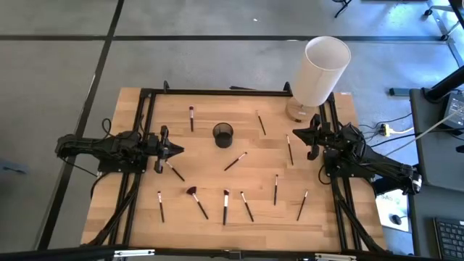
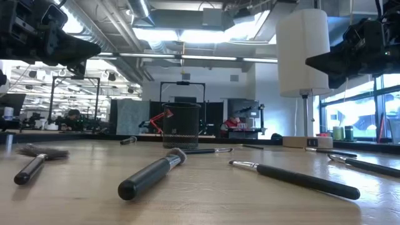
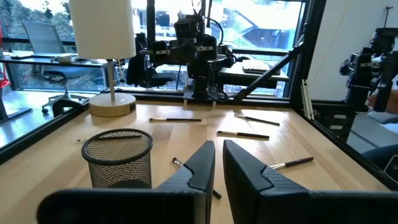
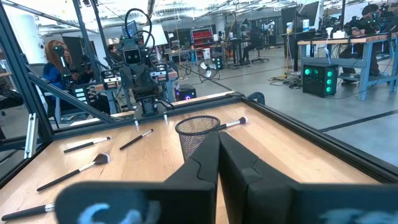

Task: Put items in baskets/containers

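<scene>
The black mesh cup (image 1: 222, 134) stands upright on its base on the wooden table, a little beyond the table's middle; it also shows in the low view (image 2: 181, 125). About a dozen thin brushes lie flat around it, among them one just on its near side (image 1: 235, 161) and the reddish fan brush (image 1: 194, 197). My left gripper (image 1: 180, 150) hovers left of the cup, its fingers a narrow gap apart (image 3: 217, 149). My right gripper (image 1: 296, 133) hovers right of the cup, shut (image 4: 217, 135). Neither holds anything.
A tall white cylinder lamp (image 1: 322, 69) stands at the table's far right corner. A black frame (image 1: 217, 92) runs along the table's far edge and sides. Brushes lie thickest toward the near edge (image 1: 225, 206). People sit in the room beyond the table.
</scene>
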Motion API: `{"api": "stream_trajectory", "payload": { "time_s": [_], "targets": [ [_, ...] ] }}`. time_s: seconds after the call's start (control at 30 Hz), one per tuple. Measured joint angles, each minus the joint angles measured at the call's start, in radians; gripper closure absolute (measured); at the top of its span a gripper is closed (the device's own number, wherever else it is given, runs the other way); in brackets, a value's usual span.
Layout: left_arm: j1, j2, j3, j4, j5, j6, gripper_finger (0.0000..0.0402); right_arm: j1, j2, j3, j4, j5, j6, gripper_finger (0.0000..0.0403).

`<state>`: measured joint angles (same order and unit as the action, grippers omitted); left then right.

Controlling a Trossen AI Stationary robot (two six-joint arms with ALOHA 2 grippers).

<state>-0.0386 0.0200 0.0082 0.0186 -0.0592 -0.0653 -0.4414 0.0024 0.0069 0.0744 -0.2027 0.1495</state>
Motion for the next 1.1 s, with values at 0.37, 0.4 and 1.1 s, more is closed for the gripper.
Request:
{"api": "stream_trajectory", "payload": {
  "time_s": [0.37, 0.4, 1.1],
  "targets": [
    [0.000, 0.000, 0.000, 0.192, -0.054, 0.036, 0.0373, 0.000, 0.000, 0.000, 0.001, 0.000, 0.006, 0.0393],
    [0.000, 0.000, 0.000, 0.212, -0.053, 0.024, 0.0373, 0.000, 0.000, 0.000, 0.001, 0.000, 0.016, 0.0393],
    [0.000, -0.001, 0.000, 0.391, -0.427, 0.044, 0.0373, 0.000, 0.126, 0.000, 0.025, 0.211, 0.395, 0.0393]
  ]
}}
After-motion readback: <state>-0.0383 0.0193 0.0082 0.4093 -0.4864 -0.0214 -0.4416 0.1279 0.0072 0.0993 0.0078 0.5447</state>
